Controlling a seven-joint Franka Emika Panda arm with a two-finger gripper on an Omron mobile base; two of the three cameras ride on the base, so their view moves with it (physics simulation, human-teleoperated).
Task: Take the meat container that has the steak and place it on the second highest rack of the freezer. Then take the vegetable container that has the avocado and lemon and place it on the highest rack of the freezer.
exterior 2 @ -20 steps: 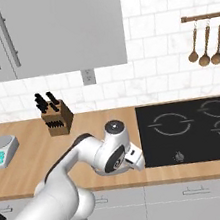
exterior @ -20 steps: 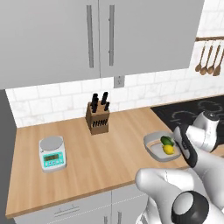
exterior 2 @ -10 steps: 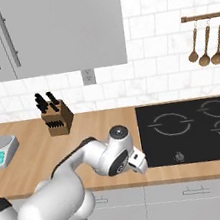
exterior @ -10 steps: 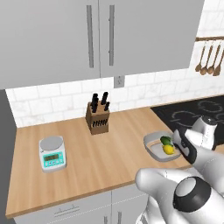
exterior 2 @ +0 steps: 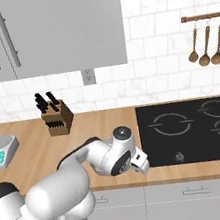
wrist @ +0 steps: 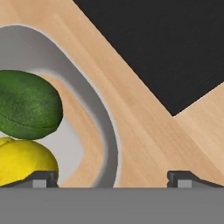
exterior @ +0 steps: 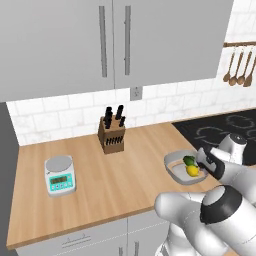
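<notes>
Gripper [wrist: 111, 177] spread wide, straddling rim of veg container [wrist: 103, 127] w/ avocado [wrist: 27, 105] & lemon [wrist: 24, 162], on counter [exterior: 100, 175] beside cooktop [exterior 2: 191, 129]. Risk: shallow rim pinch, tray tips, fruit rolls out.

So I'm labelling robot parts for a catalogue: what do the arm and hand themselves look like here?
The arm is built of smooth, glossy white rounded segments, with dark grey to black caps and rings at the joints. No loose cables or printed markings can be made out. The hand ends in two small dark finger tips with squared grey pads, and a boxy white block sits at the wrist in the right base view.
</notes>
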